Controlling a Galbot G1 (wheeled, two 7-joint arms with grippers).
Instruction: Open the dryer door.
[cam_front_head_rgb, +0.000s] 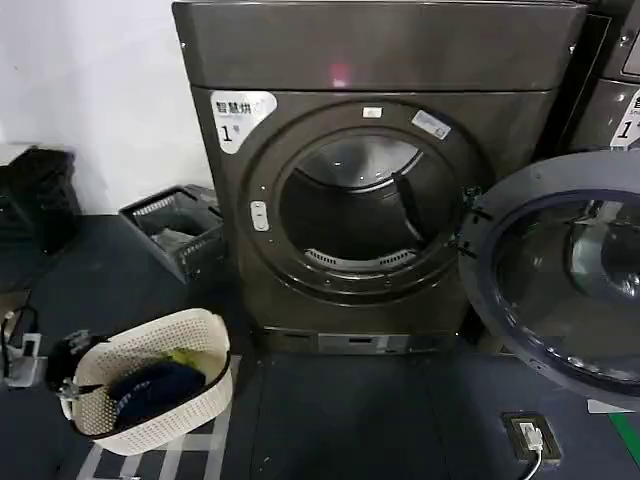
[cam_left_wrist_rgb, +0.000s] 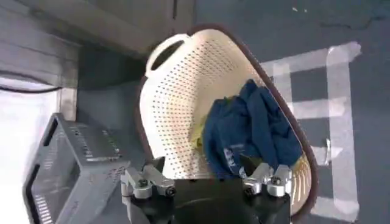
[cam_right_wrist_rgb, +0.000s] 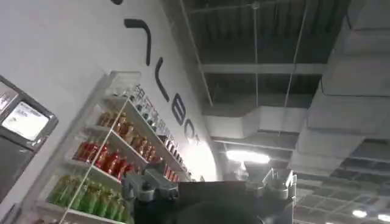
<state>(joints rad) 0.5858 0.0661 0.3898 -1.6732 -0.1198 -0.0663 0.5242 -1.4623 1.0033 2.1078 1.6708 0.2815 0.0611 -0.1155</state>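
Note:
The dryer door stands swung wide open to the right of the dryer, its dark grey inner face and glass turned toward me. The round drum opening is uncovered and looks dark inside. My left gripper hangs above a white laundry basket on the floor, away from the door. My right gripper points upward toward the ceiling and a wall shelf of bottles.
The white basket with blue clothes sits on the floor at front left. A grey crate lies beside the dryer's left side. A second machine stands at the right. A floor socket lies below the open door.

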